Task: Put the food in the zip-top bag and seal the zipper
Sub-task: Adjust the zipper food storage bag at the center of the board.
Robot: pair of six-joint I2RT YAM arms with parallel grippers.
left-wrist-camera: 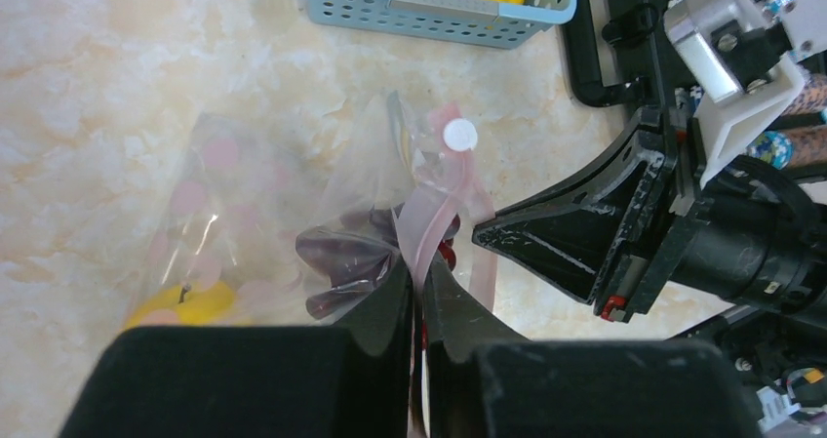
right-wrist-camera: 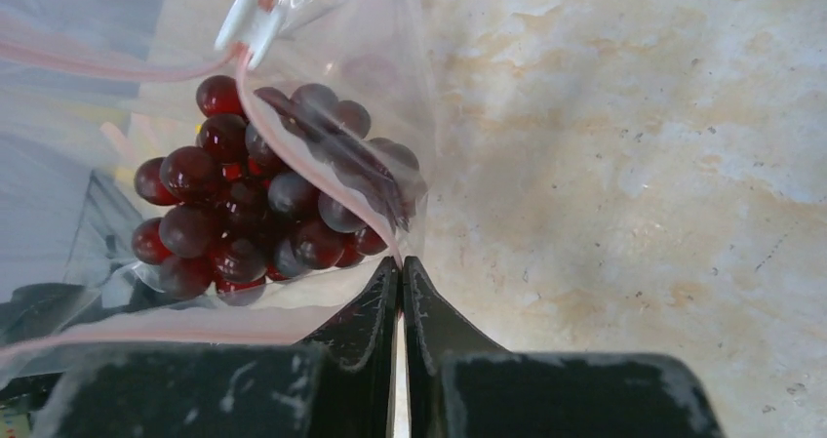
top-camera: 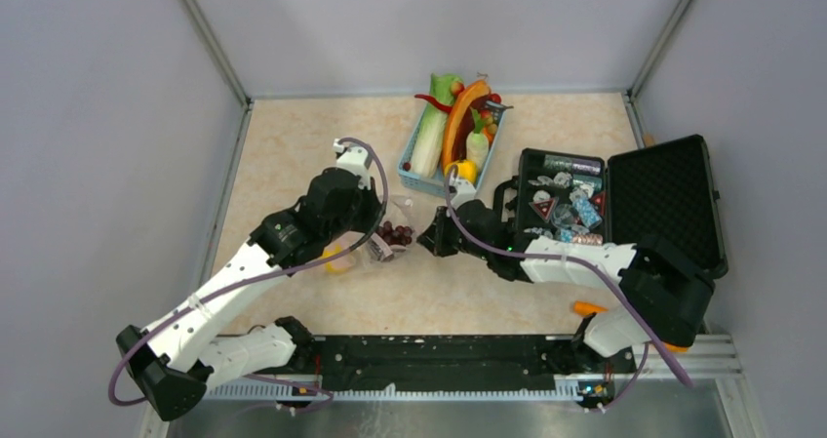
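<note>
Top view overhead from behind, wrist views close-up (opposed), sharing zip-top bag (left-wrist-camera: 229, 179)

Clear glossy plastic bag (left-wrist-camera: 244, 194); shiny grapes (right-wrist-camera: 244, 204).

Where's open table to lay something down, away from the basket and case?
Bare table lies far left, between the wall and the blue basket, and along the near side, between the zip-top bag and the black rail. Crowded: the middle, where left gripper and right gripper pinch the bag, and the right, under the black case.
</note>
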